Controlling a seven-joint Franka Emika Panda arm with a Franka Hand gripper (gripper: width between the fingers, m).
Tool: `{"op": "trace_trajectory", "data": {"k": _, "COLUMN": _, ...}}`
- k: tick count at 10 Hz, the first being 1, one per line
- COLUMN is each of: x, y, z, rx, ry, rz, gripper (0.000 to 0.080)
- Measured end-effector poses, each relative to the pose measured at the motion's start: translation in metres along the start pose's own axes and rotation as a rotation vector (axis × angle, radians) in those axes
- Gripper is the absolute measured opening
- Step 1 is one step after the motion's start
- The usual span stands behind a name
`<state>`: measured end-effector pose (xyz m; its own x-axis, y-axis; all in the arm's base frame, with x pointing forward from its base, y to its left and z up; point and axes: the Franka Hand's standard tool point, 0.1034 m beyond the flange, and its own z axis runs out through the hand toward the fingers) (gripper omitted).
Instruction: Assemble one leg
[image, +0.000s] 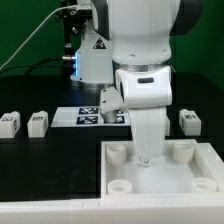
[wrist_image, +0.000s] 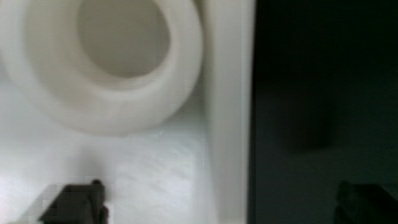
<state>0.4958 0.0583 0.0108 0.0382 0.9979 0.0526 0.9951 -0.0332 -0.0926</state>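
The large white panel (image: 160, 180) lies at the front, with round sockets at its corners (image: 118, 153). My gripper (image: 147, 158) reaches down onto the panel's far part, between the two far sockets. In the wrist view the gripper (wrist_image: 219, 205) is open and empty. One dark fingertip (wrist_image: 75, 205) is over the white panel (wrist_image: 178, 150) beside a large round socket (wrist_image: 107, 60). The other fingertip is over the dark table past the panel's edge. Small white legs with tags lie on the table: two at the exterior view's left (image: 9, 124) (image: 38, 122), one at the right (image: 188, 121), and one mostly hidden behind the gripper.
The marker board (image: 82, 116) lies flat behind the panel, partly covered by the arm. A black stand with a lit device (image: 80, 55) and cables rises at the back. The table is black, with a green wall behind.
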Motion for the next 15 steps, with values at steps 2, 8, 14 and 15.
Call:
{"op": "trace_trajectory", "data": {"k": 2, "x": 0.000, "y": 0.000, "z": 0.000, "rx": 0.000, "ry": 0.000, "rz": 0.001, "gripper": 0.0649}}
{"op": "trace_trajectory", "data": {"k": 8, "x": 0.028, "y": -0.022, "z": -0.045, "rx": -0.048, "ry": -0.013, "rz": 0.362, "gripper": 0.0649}}
{"op": "trace_trajectory", "data": {"k": 14, "x": 0.069, "y": -0.033, "z": -0.050, "rx": -0.010, "ry": 0.049, "rz": 1.364, "gripper": 0.0649}}
{"op": "trace_trajectory", "data": {"k": 15, "x": 0.088, "y": -0.044, "z": -0.045, "rx": -0.004, "ry": 0.052, "rz": 1.545, "gripper": 0.0649}}
